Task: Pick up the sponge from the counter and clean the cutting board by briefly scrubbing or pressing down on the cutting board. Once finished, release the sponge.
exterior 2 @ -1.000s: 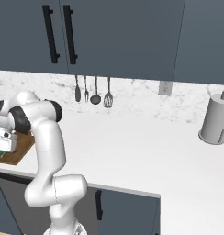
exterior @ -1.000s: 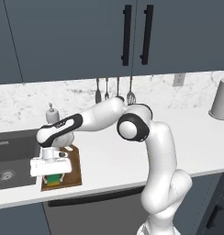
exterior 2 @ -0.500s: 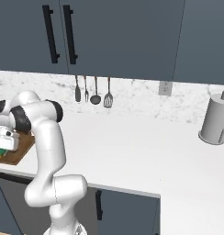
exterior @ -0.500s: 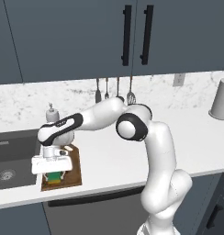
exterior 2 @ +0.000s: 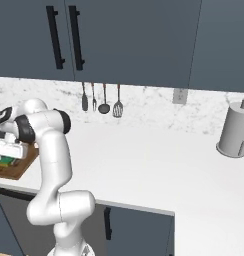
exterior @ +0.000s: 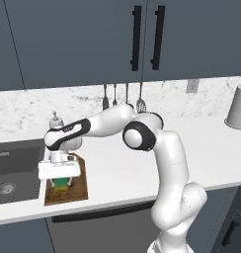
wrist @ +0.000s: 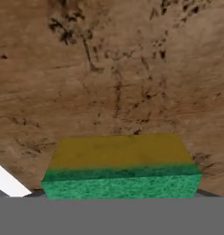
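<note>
Sponge (exterior: 60, 184) sits clamped in the gripper (exterior: 60, 182) (over cutting board (exterior: 73, 191)).

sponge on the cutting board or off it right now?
On it. The hand view shows the green and yellow rectangular sponge against the stained dark brown wooden cutting board; the left base view shows it under the tool, within the board's edges.

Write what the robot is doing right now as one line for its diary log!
stage: scrubbing | tool: shut on sponge | sponge: over cutting board, contact unclear | board: on counter beside sink | release: not yet
</note>
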Robot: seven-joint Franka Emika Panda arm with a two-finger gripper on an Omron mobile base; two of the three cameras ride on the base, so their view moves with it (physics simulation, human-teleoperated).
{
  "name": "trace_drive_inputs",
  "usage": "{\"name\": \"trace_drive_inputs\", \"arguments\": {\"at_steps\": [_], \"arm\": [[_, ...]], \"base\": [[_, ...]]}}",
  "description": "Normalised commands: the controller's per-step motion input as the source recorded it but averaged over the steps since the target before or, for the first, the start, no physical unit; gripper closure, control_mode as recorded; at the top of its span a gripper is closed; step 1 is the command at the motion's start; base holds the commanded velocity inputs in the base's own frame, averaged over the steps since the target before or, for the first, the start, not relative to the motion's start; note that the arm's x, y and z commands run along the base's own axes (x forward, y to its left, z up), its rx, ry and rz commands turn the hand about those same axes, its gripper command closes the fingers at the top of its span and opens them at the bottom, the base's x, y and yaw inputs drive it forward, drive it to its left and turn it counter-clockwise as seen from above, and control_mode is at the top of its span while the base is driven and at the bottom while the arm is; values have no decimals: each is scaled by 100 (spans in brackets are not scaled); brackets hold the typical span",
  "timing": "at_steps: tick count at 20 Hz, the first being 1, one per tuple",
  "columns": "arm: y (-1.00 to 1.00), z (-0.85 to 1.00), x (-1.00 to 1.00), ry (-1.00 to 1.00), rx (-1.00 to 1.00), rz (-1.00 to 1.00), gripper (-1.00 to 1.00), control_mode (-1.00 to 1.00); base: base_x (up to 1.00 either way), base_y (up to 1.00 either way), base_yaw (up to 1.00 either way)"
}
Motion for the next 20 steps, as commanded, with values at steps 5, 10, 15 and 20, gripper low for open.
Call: {"name": "trace_drive_inputs", "arguments": {"at_steps": [5, 10, 15, 20], "arm": [[-20, -43, 89, 0, 0, 0, 100, -100], [-22, -44, 85, 0, 0, 0, 100, -100], [-30, -36, 77, -3, 0, 0, 100, -100], [-26, -32, 64, -7, 0, 0, 100, -100]], "base": [[0, 0, 0], [0, 0, 0], [0, 0, 0], [0, 0, 0]]}}
